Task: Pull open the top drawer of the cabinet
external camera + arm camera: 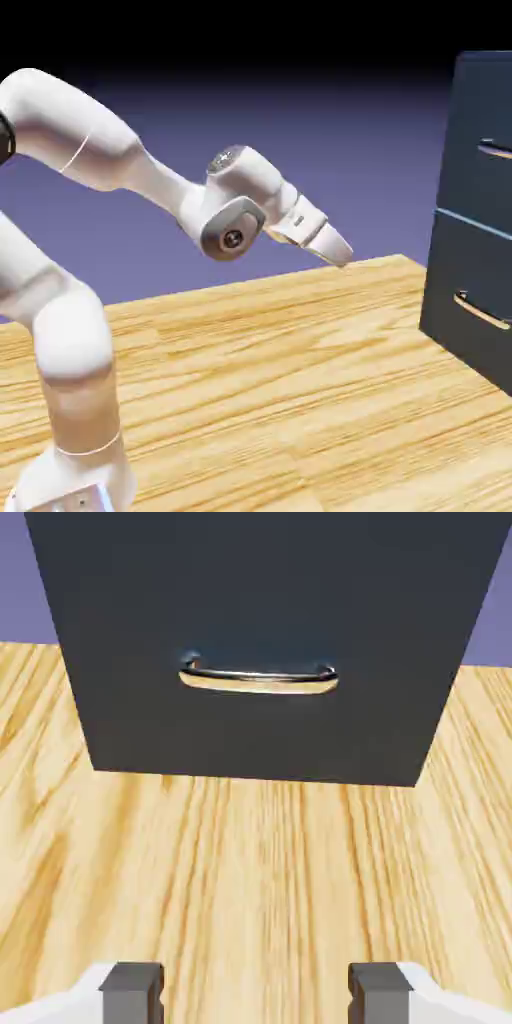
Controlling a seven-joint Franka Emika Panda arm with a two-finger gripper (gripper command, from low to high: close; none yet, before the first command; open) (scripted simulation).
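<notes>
Blue-violet backdrop darkens to black at the top behind a pale wooden worktop [300, 380] with strong grain. One white arm [70, 360] rises at the exterior view's left and bends toward the right, ending in one claw [335, 250] that hangs above the wood, well apart from everything else. One dark navy cabinet [455, 290] stands on the worktop at the exterior view's right edge, partly cut off. It has two stacked drawers split by a pale seam: the top drawer [480, 110] and the lower drawer [470, 270], each flush with the front and each carrying one thin tan bar handle. In the hand view only one handle [258, 680] shows on the dark front, and two grey fingertips [131, 990] sit spread wide at the bottom edge with bare wood between them, pinching nothing.
</notes>
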